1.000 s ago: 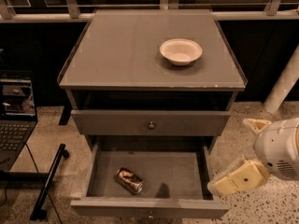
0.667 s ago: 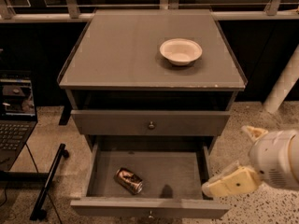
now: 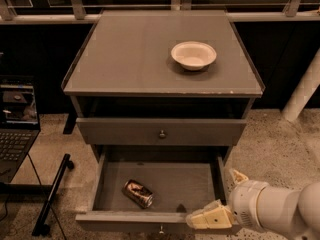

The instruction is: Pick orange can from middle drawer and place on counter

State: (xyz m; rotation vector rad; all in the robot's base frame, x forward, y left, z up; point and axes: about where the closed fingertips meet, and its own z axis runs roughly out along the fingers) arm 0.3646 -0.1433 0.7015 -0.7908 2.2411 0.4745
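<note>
Setting: speckled pale floor (image 3: 285, 149) in front of a dark wall with a white railing (image 3: 45, 19) behind; a white post (image 3: 303, 90) leans at the right.

Grey cabinet, seen from above and in front:
- Counter (image 3: 130, 54): flat grey top with a thin raised edge. It carries one white bowl (image 3: 194, 55), upright, right of centre.
- Upper drawer front (image 3: 120, 132): closed, with a small round knob (image 3: 162, 133) at its centre.
- Middle drawer (image 3: 187, 184): pulled out, floor exposed.
- Orange can (image 3: 138, 193): lying on its side on the drawer floor, left of centre and near the front panel, set diagonally. Nothing touches it.

Gripper (image 3: 212, 197): lower right, on a white arm (image 3: 280, 209), over the drawer's front right corner. Its two pale fingers stand spread apart and hold nothing; the lower finger (image 3: 207, 218) lies along the front panel's right end, and the other rises beside the right wall. Well apart from the can.

Left side: open laptop (image 3: 15, 119) with its screen lit; black stand leg (image 3: 52, 194) on the floor beside the cabinet.
</note>
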